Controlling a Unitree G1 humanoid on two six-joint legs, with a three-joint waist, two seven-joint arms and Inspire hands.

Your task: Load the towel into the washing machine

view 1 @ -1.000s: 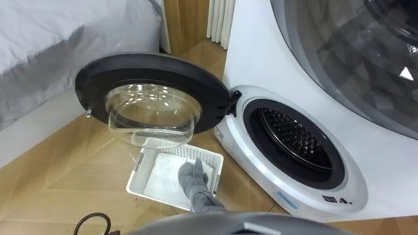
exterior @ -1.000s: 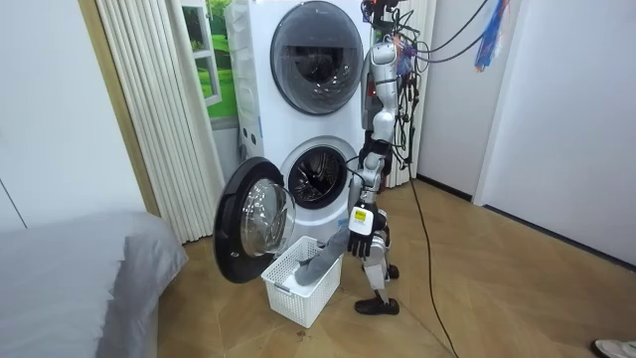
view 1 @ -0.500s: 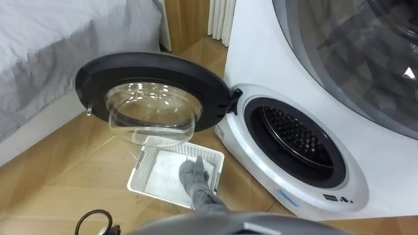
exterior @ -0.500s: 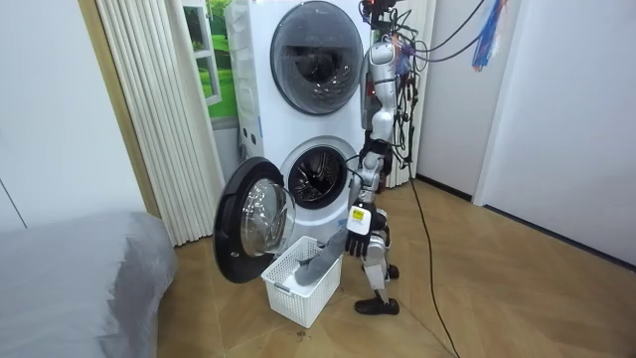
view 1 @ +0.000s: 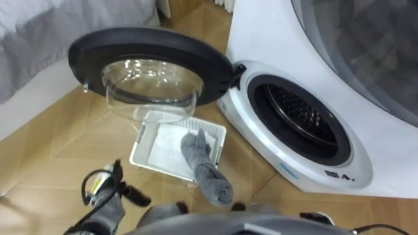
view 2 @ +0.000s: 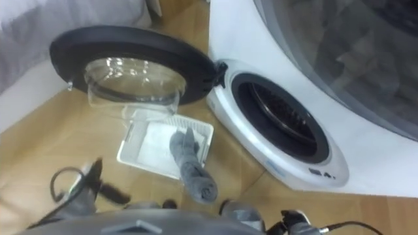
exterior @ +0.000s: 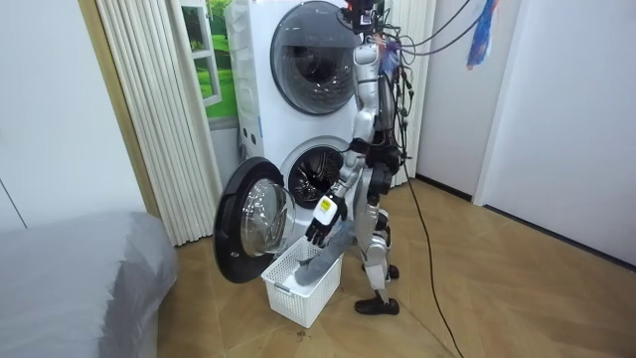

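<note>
**Towel sits half out of the basket as the robot stands at the open washer**

The humanoid stands on the wooden floor (view 1: pixel 59 150) just beside the lower washing machine (view 1: pixel 261 52), its body leaning a little towards the white basket (view 1: pixel 145 140) at its feet. The machine's round door (view 1: pixel 98 46) hangs swung wide open to the robot's left, its glass bowl facing sideways, and the dark drum (view 1: pixel 297 121) lies open to view.

The grey towel (view 1: pixel 201 163) is not in the machine. One end lies inside the basket; the rest leans over the near rim, and its rolled end sticks up off the floor in front of the robot.

The left robot hand (view 1: pixel 108 196) hovers low at the robot's left, apart from the towel and short of the basket, its dark fingers loose and spread around nothing. A sliver of the right robot hand (view 2: pixel 294 224) shows at the lower right edge, and I cannot tell how it is set.

A bed (view 1: pixel 39 32) with grey covers stands beyond the open door.
</note>
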